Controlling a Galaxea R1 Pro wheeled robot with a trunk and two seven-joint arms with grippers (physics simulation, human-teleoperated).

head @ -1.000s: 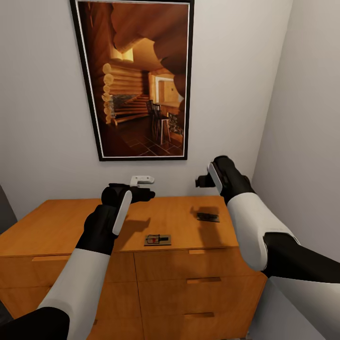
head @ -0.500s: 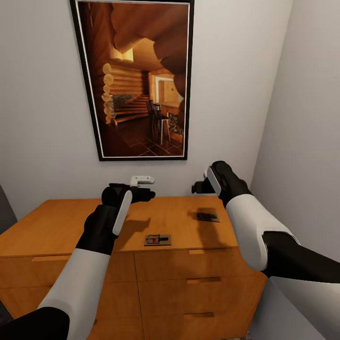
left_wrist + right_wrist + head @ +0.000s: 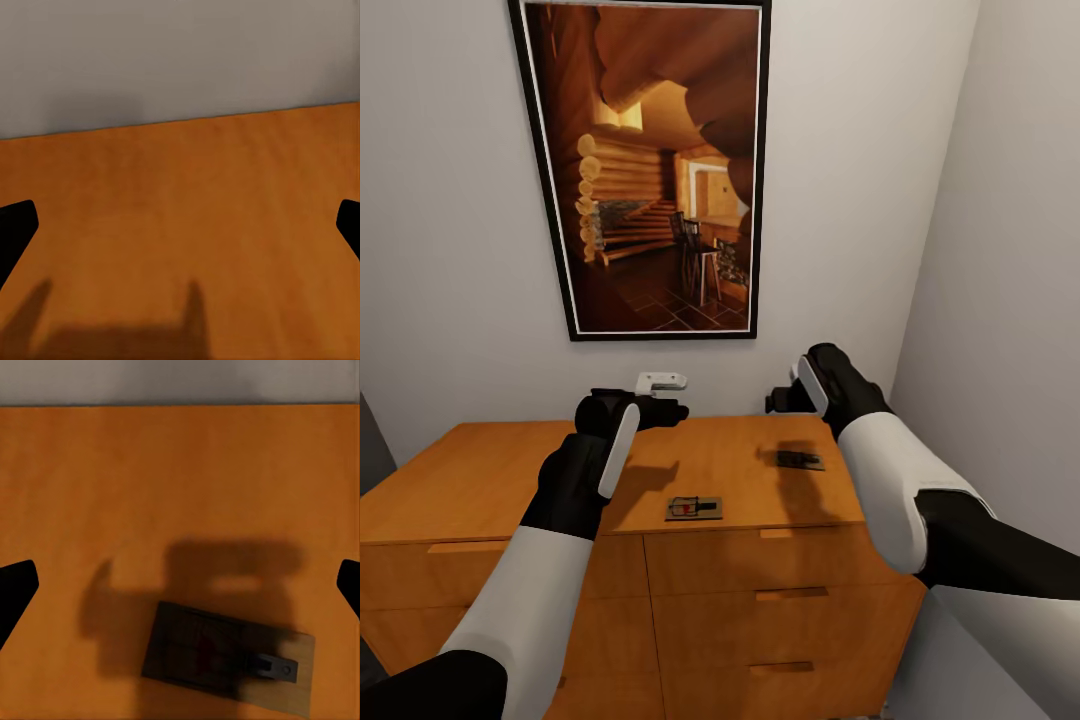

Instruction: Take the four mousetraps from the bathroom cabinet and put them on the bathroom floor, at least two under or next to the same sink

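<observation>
Right gripper (image 3: 780,400) now slightly lower and further left than a second ago, hanging wide open above the shadowed mousetrap (image 3: 799,460) on the cabinet (image 3: 490,480).

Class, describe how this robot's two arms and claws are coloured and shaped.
Both arms have smooth white rounded shells with black joints and black wrists. The left claw and right claw are black; each wrist carries a pale grey-white strip. No cables or markings show.

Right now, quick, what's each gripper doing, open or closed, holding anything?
Left gripper: open, empty, over the cabinet top.
Right gripper: open, empty, above a mousetrap.
</observation>
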